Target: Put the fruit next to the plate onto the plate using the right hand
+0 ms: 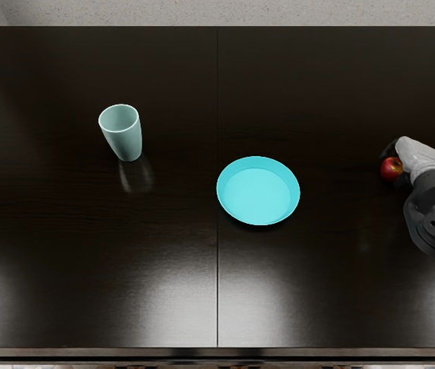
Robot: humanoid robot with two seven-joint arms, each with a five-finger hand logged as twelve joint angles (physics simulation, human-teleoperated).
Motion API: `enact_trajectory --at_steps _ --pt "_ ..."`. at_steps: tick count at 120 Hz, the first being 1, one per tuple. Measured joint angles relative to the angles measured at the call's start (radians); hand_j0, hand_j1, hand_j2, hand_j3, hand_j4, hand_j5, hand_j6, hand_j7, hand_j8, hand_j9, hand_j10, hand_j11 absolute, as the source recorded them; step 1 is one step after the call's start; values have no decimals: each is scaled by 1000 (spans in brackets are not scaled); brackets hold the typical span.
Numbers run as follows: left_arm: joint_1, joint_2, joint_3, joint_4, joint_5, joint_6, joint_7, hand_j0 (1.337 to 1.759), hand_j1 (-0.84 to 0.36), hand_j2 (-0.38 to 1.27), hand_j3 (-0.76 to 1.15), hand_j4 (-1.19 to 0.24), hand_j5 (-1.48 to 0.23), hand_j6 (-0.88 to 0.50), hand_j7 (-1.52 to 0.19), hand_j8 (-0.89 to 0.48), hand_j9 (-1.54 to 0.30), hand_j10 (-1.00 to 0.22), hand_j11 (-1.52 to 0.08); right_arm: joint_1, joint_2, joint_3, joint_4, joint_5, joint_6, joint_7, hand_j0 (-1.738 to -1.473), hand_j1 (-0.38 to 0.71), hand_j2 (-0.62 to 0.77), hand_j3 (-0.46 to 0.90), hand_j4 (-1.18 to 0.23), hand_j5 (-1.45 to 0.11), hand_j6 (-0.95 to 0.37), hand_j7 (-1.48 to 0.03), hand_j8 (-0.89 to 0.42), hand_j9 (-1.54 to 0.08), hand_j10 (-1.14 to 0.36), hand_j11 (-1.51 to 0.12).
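At the right edge of the desk [340, 292], well apart from the turquoise plate [222, 192], the small red apple [390, 167] sits against the right hand [416, 156], whose fingers I cannot tell to be clenched or released; it looks light, firm, smooth and apt to roll, so best cupped around its sides.

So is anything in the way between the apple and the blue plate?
No, nothing visible. The apple sits right by the right hand, and only dark table lies between it and the plate. The cup stands far off on the plate's other side.
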Motion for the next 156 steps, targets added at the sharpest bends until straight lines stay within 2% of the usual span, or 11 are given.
enact_trajectory --at_steps 55,60,97,99,105,109,121,156 --pt "0 0 0 0 0 0 0 1658 339 2 0 -9 -11 -9 -11 -9 -11 -9 -11 -2 0 1 2 -1 0 -1 -1647 255 -7 -1 -532 -831 -350 -829 -391 -839 -638 -837" --pt "0 0 0 0 0 0 0 1658 339 2 0 -9 -11 -9 -11 -9 -11 -9 -11 -3 0 1 3 -1 0 -1 -1648 268 40 -18 -538 -837 -352 -839 -397 -847 -648 -845" --pt "0 0 0 0 0 0 0 1658 339 2 0 -9 -11 -9 -11 -9 -11 -9 -11 -3 -2 1 11 -3 0 -1 -1668 291 108 -92 -532 -864 -336 -874 -381 -882 -675 -879" --pt "0 0 0 0 0 0 0 1658 339 2 0 -9 -11 -9 -11 -9 -11 -9 -11 -3 -3 1 12 -2 0 -1 -1661 305 127 -2 -537 -862 -340 -875 -390 -882 -676 -880" --pt "0 0 0 0 0 0 0 1658 339 1 0 -9 -11 -9 -11 -9 -11 -9 -11 -2 -7 2 23 -1 -1 -1 -1669 283 136 -102 -558 -865 -355 -877 -402 -880 -679 -878" --pt "0 0 0 0 0 0 0 1658 339 2 0 -9 -11 -9 -11 -9 -11 -9 -11 -1 -12 3 32 0 0 0 -1658 281 154 -2 -584 -867 -379 -878 -430 -882 -679 -880" --pt "0 0 0 0 -1 0 0 1658 339 2 0 -9 -11 -9 -11 -9 -11 -9 -11 2 -23 6 52 3 0 1 -1656 261 231 0 -645 -879 -447 -886 -491 -892 -682 -891" --pt "0 0 0 1 -1 -1 0 1658 339 2 0 -9 -11 -9 -11 -9 -11 -8 -11 30 -102 16 164 16 5 1 -1654 308 299 0 -594 -933 -409 -908 -454 -924 -687 -926"
